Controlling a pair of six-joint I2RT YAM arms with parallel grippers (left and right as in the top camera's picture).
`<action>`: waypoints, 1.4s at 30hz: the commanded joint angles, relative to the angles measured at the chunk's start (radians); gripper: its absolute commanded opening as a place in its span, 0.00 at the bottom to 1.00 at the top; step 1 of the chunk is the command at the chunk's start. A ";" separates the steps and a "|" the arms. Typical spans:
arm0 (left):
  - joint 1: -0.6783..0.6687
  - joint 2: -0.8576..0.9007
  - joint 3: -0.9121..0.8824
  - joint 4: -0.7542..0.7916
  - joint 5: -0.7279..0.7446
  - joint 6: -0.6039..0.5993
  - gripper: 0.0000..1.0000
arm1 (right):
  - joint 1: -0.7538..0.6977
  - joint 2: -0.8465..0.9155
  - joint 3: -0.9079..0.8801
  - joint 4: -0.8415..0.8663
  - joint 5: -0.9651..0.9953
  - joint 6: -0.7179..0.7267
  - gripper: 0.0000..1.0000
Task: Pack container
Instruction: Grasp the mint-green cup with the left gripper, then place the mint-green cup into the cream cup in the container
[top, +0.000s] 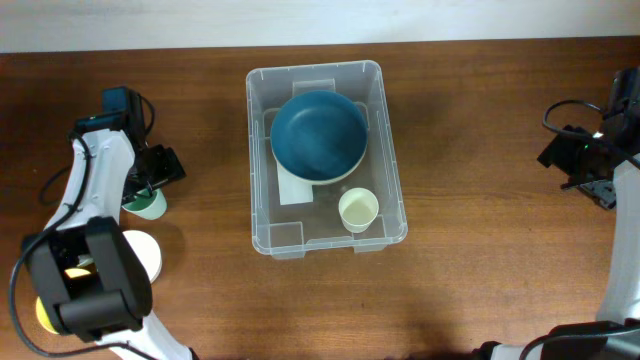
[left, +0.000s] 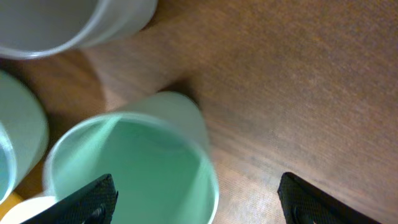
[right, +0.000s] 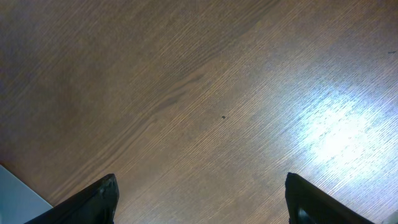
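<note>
The clear plastic container (top: 392, 160) stands in the middle of the table. It holds a dark blue bowl (top: 318, 134) and a small pale yellow cup (top: 358, 209). My left gripper (top: 150, 185) is open right over a green cup (top: 150, 205) at the left; in the left wrist view one finger is over the green cup's (left: 130, 168) mouth and the other is beside it, gripper (left: 198, 198) wide apart. My right gripper (top: 592, 175) is open and empty over bare wood at the far right (right: 202, 199).
A white cup (top: 145, 252) and a yellow item (top: 45, 310) sit at the front left by my left arm. In the left wrist view a white cup (left: 68, 25) and a pale green cup (left: 18, 137) stand close to the green one.
</note>
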 joint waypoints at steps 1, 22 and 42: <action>0.002 0.077 -0.013 0.013 0.059 0.031 0.84 | 0.000 -0.011 -0.006 0.003 -0.001 -0.010 0.81; -0.230 -0.022 0.314 -0.191 0.062 0.030 0.00 | 0.000 -0.011 -0.006 0.002 0.002 -0.010 0.81; -0.977 -0.011 0.412 -0.228 0.111 -0.129 0.01 | 0.000 -0.011 -0.006 -0.001 0.002 -0.010 0.81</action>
